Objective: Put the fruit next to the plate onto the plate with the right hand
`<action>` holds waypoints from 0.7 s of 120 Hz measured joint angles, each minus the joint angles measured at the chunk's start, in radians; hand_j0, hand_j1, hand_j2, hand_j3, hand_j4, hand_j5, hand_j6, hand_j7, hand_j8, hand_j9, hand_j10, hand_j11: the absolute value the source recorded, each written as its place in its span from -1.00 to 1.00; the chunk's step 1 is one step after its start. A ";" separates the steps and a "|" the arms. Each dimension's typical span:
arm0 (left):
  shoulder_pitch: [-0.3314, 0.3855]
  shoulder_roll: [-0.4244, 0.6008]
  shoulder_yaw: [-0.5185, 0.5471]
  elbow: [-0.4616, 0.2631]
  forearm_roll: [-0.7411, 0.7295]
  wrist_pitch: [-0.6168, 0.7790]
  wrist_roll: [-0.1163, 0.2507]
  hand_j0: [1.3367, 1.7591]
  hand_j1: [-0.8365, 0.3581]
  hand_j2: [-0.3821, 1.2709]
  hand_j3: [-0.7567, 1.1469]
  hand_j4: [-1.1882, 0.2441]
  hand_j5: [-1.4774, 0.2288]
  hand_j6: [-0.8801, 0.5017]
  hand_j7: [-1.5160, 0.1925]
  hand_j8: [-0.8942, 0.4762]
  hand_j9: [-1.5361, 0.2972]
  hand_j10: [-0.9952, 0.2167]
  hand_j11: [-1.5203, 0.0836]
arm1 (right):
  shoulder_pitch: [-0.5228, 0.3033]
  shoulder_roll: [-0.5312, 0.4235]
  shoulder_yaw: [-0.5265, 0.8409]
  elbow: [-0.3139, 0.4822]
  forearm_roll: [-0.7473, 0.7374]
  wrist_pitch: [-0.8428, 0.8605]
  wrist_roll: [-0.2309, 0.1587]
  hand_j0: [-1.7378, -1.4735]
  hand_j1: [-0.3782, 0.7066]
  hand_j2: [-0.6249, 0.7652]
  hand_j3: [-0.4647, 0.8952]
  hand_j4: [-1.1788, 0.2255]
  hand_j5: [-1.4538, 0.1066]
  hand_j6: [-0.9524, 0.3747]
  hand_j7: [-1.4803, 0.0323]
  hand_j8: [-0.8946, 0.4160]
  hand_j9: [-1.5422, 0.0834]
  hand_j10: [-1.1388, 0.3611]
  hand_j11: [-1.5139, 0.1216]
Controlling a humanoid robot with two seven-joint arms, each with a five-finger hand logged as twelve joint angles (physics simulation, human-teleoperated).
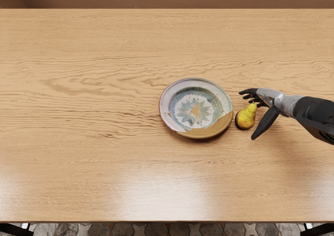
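The small yellow pear with a brownish base sits right of centre in the frame, on the wood just beside the right rim of the round ceramic plate with a pale blue-white pattern and tan edge, and not on it. Right at the pear's tip is the grey-and-black right hand, its arm running off the right edge. The fingers are spread wide and the thumb angles downward, gripping nothing, with the light wooden table all around.
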 joint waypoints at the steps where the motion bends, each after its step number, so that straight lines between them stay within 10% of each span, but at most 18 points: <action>1: 0.000 0.000 0.000 0.000 0.000 0.000 0.000 0.52 0.97 -0.54 -0.21 0.65 0.72 0.26 0.76 0.29 0.67 0.63 0.88 | 0.000 0.000 0.000 0.000 0.000 0.000 0.000 -0.40 -0.66 -0.14 -0.32 0.48 0.64 0.23 0.73 0.16 0.68 0.34 0.64; 38: 0.000 0.000 0.000 0.000 0.000 0.000 0.000 0.52 0.97 -0.54 -0.21 0.65 0.72 0.26 0.76 0.29 0.67 0.63 0.88 | 0.001 0.001 0.001 0.003 0.001 0.019 0.001 -0.40 -0.49 -0.16 -0.32 0.38 0.51 0.11 0.60 0.04 0.56 0.24 0.52; 51: 0.000 0.000 0.000 0.000 0.000 0.000 0.000 0.52 0.97 -0.54 -0.21 0.65 0.72 0.26 0.76 0.29 0.67 0.63 0.88 | 0.005 -0.007 0.004 0.002 0.005 0.085 0.000 -0.40 -0.07 -0.21 -0.32 0.10 0.29 -0.14 0.27 -0.14 0.26 -0.02 0.22; 84: 0.000 0.000 0.000 0.000 0.000 0.000 0.000 0.52 0.97 -0.54 -0.21 0.65 0.72 0.26 0.76 0.29 0.67 0.63 0.88 | 0.010 -0.039 0.031 -0.002 0.058 0.256 -0.002 -0.38 0.23 0.38 -0.31 0.78 0.10 -0.15 -0.33 -0.14 -0.37 -0.22 -0.41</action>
